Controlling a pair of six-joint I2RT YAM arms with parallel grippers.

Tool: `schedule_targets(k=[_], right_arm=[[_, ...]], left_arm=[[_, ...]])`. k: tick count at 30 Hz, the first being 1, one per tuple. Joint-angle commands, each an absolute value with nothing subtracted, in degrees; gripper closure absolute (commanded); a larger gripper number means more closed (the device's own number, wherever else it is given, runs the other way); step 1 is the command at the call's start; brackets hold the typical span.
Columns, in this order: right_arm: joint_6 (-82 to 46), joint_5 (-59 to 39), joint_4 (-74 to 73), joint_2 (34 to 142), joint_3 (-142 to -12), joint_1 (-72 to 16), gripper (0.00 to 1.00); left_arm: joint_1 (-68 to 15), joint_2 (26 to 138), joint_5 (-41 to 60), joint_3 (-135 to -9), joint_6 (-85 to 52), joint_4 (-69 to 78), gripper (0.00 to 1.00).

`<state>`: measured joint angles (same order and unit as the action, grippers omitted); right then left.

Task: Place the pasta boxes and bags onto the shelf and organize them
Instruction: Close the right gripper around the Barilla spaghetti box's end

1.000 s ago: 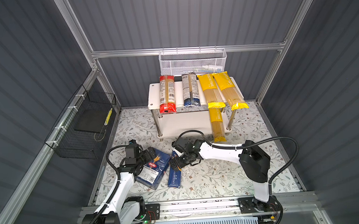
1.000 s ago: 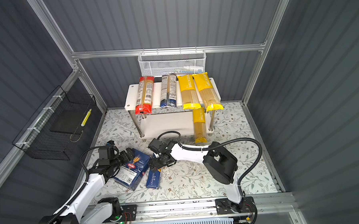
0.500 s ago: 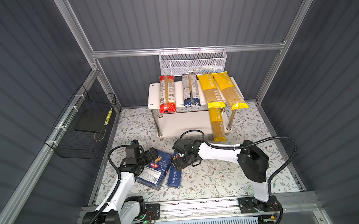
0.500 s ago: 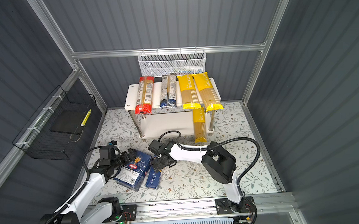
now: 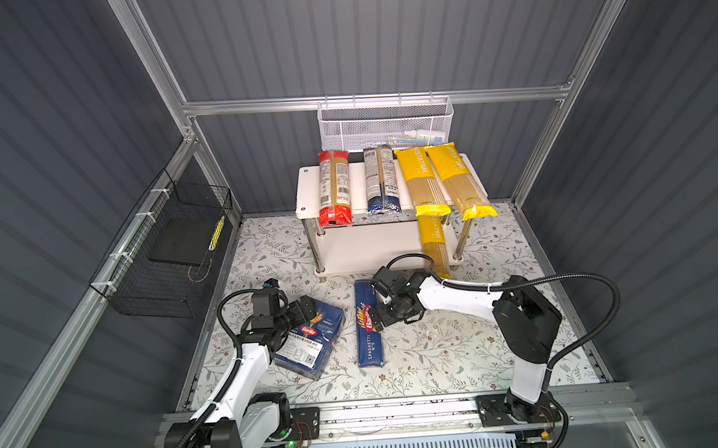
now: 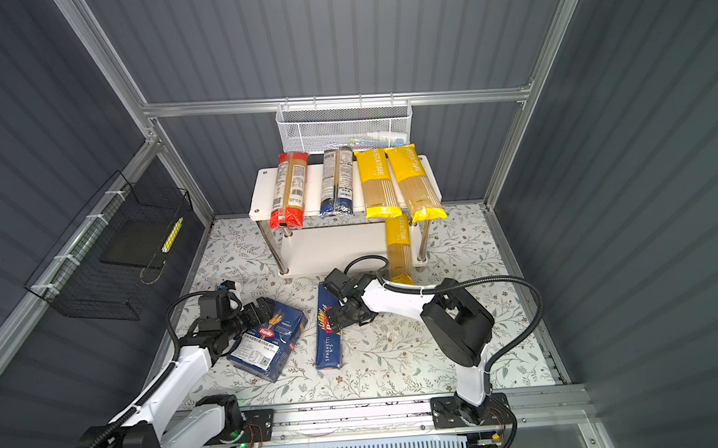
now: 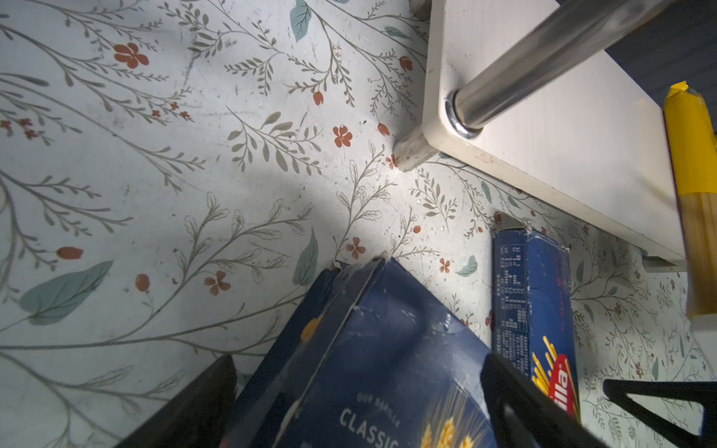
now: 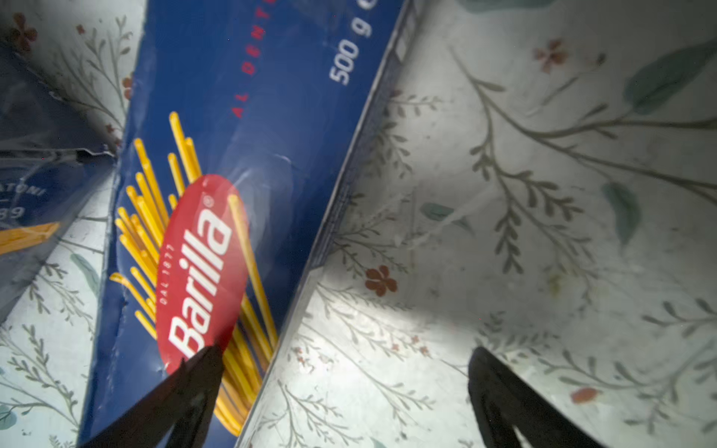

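Observation:
The wide Barilla box (image 5: 310,339) (image 7: 368,368) lies on the floor at the left. My left gripper (image 5: 299,313) (image 7: 359,391) is open across its far end, a finger on each side. To its right lies the narrow spaghetti box (image 5: 369,337) (image 8: 217,194). My right gripper (image 5: 380,315) (image 8: 345,380) hangs open over that box's right edge, with one finger above the box and the other above the floor. On the shelf (image 5: 306,194), the top board carries a red-ended bag (image 5: 335,188), a dark-blue-ended bag (image 5: 382,182) and two yellow bags (image 5: 422,180). A third yellow bag (image 5: 433,246) sticks out from the lower board.
A white mesh basket (image 5: 386,124) hangs on the back wall above the shelf. A black wire basket (image 5: 171,250) hangs on the left wall. Chrome shelf posts (image 7: 543,66) stand close beyond both boxes. Floral floor shows to the right of the narrow box.
My right gripper has moved slightly right along the narrow box, and the box has shifted right and straightened. The left arm and the wide box have hardly moved.

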<state>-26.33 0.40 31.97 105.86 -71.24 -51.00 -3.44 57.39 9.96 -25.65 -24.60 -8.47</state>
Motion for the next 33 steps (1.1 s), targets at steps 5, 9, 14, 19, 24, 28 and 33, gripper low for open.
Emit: schedule_targets(k=[5, 9, 14, 19, 24, 28, 33], right_arm=[[-28.6, -3.4, 30.6, 101.4, -71.5, -53.7, 0.01], [-30.3, -1.4, 33.6, 105.0, -74.5, -55.8, 0.01], [-30.8, 0.9, 38.0, 109.2, -77.1, -57.5, 0.01], [-30.5, -1.1, 38.6, 110.9, -78.8, -58.6, 0.01], [-30.8, -0.9, 39.9, 112.7, -80.6, -59.1, 0.01], [-30.9, 0.9, 43.6, 115.1, -81.8, -59.2, 0.01], [-31.7, -0.1, 42.4, 113.9, -79.5, -59.3, 0.01]], left_arm=[[-3.8, 55.1, 10.4, -24.4, -23.4, -7.3, 0.01], [-3.8, 54.1, 11.0, -22.3, -23.6, -4.7, 0.01], [-3.8, 53.6, 11.0, -20.5, -24.1, -2.9, 0.01], [-3.8, 51.9, 9.4, -19.5, -24.7, -2.6, 0.01], [-3.8, 53.1, 10.2, -19.5, -24.8, -1.9, 0.01], [-3.8, 54.3, 11.2, -19.9, -24.5, -1.5, 0.01], [-3.8, 54.7, 11.9, -19.9, -24.3, -1.2, 0.01]])
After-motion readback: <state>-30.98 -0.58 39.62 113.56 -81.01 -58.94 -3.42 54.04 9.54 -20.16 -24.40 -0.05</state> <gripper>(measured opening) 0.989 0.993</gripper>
